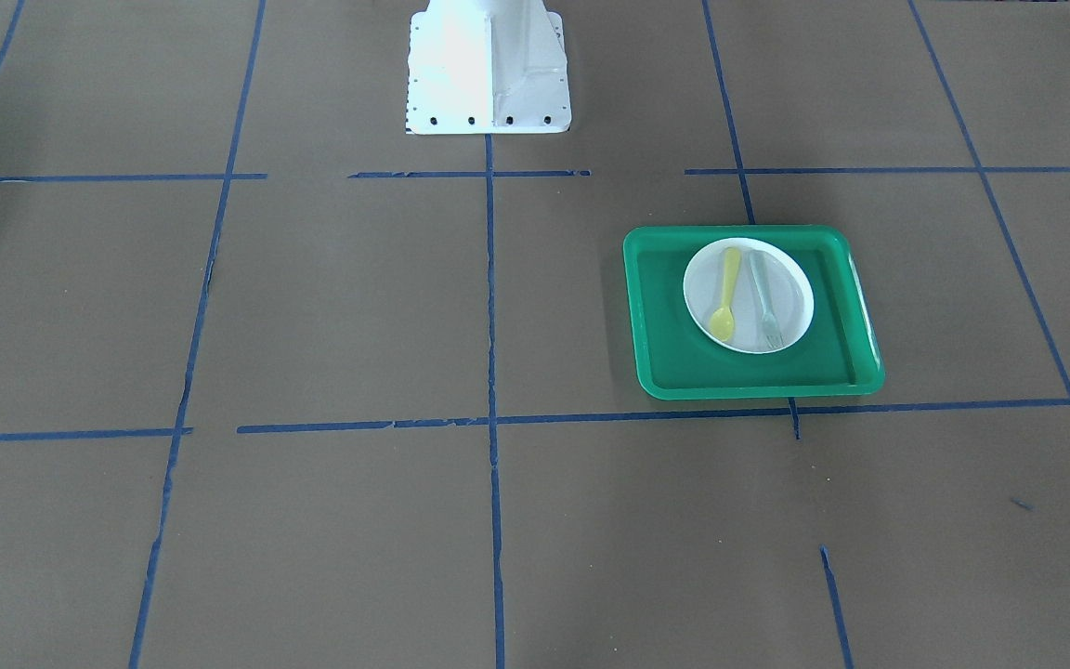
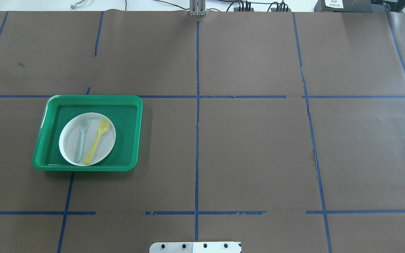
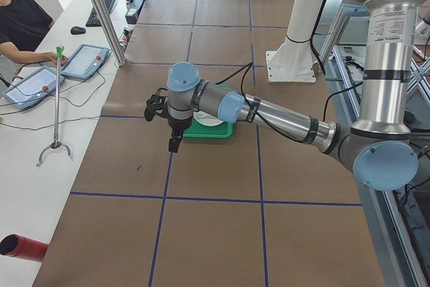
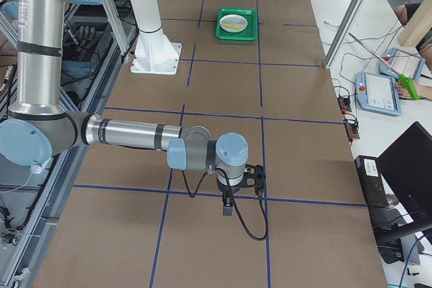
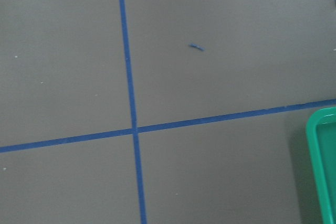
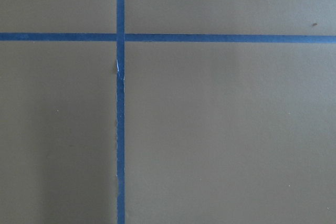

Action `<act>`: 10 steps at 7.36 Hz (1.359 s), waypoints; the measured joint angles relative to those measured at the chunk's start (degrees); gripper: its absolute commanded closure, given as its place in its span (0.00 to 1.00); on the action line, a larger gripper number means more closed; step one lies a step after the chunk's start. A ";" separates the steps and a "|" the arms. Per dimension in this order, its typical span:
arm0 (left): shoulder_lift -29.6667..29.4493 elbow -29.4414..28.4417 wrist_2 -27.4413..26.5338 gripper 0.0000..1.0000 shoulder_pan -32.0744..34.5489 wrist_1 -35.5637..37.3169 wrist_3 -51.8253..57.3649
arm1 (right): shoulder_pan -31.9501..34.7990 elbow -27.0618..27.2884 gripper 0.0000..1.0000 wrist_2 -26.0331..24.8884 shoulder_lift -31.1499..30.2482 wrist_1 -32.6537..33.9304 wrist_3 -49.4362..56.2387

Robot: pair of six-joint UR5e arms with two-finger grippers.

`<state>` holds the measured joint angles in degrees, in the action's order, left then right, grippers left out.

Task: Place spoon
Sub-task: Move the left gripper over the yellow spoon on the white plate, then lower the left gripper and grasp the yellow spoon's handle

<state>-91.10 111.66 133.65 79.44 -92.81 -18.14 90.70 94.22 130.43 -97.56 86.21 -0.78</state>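
The small yellow spoon (image 1: 725, 297) lies on a white plate (image 1: 793, 297), next to a pale grey-green fork (image 1: 763, 302). The plate sits in a green tray (image 1: 674, 372). In the overhead view the spoon (image 2: 97, 141) lies right of the fork (image 2: 81, 138) on the plate (image 2: 107, 146). My left gripper (image 3: 175, 143) hangs above the table just beyond the tray (image 3: 208, 131), touching nothing; I cannot tell if it is open. My right gripper (image 4: 227, 208) hangs over bare table far from the tray (image 4: 236, 23); I cannot tell its state.
The table is brown paper with blue tape lines. The white robot base (image 1: 489, 74) stands at the table's robot side. The tray's corner (image 5: 323, 166) shows in the left wrist view. An operator's bench with tablets (image 3: 87, 58) lies beyond the table's far edge.
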 measured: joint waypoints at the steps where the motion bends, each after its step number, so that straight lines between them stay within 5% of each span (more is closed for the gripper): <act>1: -2.10 1.80 -0.61 0.00 -4.69 -0.01 -7.56 | 0.00 0.00 0.00 0.00 0.00 0.00 0.00; 5: -9.54 0.59 -9.43 0.00 -23.06 -2.01 -30.59 | 0.00 0.00 0.00 0.00 0.00 0.01 -0.01; 8: -11.82 -7.51 -14.48 0.01 -32.74 -14.22 -42.83 | 0.00 0.00 0.00 0.00 0.00 0.01 -0.01; 9: -12.46 -8.97 -15.26 0.03 -34.65 -15.33 -44.10 | 0.00 0.00 0.00 0.00 0.00 -0.01 -0.01; 10: -12.78 -9.86 -15.87 0.17 -36.07 -15.73 -44.59 | 0.00 0.00 0.00 0.00 0.00 -0.05 -0.01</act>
<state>-103.89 101.79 117.78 43.37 -108.54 -62.73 90.70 94.22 130.43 -97.56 86.16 -0.79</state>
